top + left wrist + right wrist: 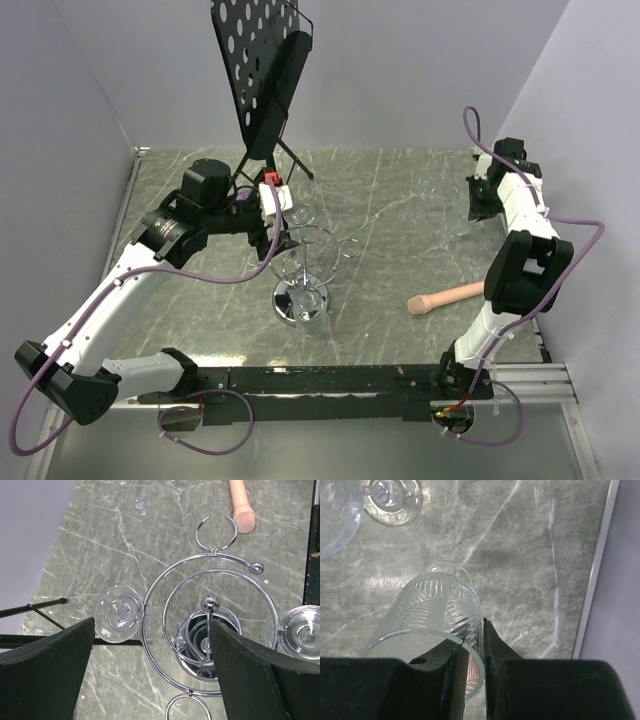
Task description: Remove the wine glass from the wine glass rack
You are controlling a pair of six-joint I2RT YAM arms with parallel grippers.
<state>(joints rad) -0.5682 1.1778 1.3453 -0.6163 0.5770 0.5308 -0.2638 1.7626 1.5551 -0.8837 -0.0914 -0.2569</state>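
Chrome wire wine glass rack (210,603) stands upright on round shiny base, approx. mid-table; clear wine glass (119,613) hangs foot-up at its ring.

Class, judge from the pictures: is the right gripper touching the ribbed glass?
Touching. The right wrist view shows the right gripper pinching the rim of the ribbed glass, one finger inside and one outside.

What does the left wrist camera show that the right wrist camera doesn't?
Only the left wrist view shows the wine glass rack from above. A wine glass sits foot uppermost against its outer ring, a wooden handle lies beyond, and the open left gripper straddles the rack. Only the right wrist view shows a ribbed tumbler, its rim pinched by the right gripper. Both show the grey-green marbled table and some clear glass.
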